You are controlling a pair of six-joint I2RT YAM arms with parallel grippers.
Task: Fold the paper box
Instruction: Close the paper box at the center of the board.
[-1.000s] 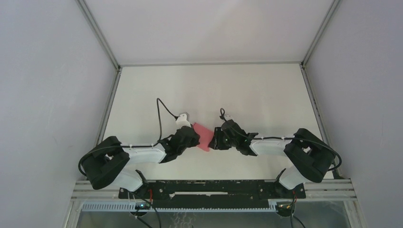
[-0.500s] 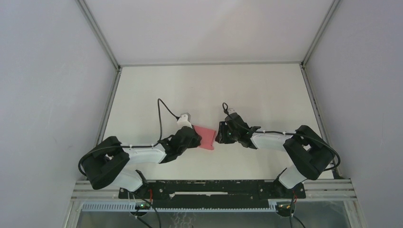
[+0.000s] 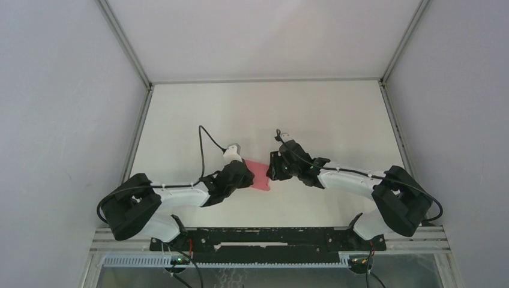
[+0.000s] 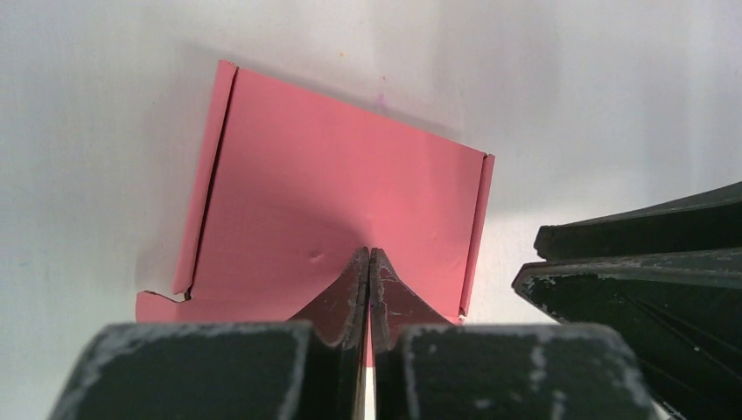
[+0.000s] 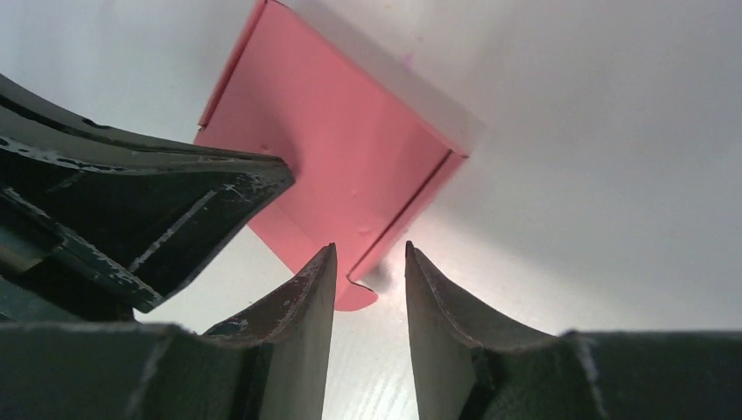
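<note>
The paper box (image 3: 260, 177) is a pink cardboard piece lying flat on the white table between both arms. The left wrist view shows its broad panel (image 4: 341, 192) with a narrow flap turned up along each side. My left gripper (image 4: 368, 255) is shut, its joined tips resting on that panel near its near edge; I see nothing pinched between them. My right gripper (image 5: 370, 248) stands open, its tips on either side of the box's (image 5: 341, 149) near corner, where a rounded tab sticks out, without touching it. From above, the left gripper (image 3: 245, 176) and right gripper (image 3: 271, 170) flank the box.
The white table (image 3: 264, 114) is walled in by grey panels on the left, right and back. A black cable (image 3: 204, 141) loops up from the left wrist. A metal rail (image 3: 270, 243) with the arm bases runs along the near edge.
The right gripper has swung from the box's near right side slightly toward the far side and up. The box has turned a little. The left gripper has stayed on it.
</note>
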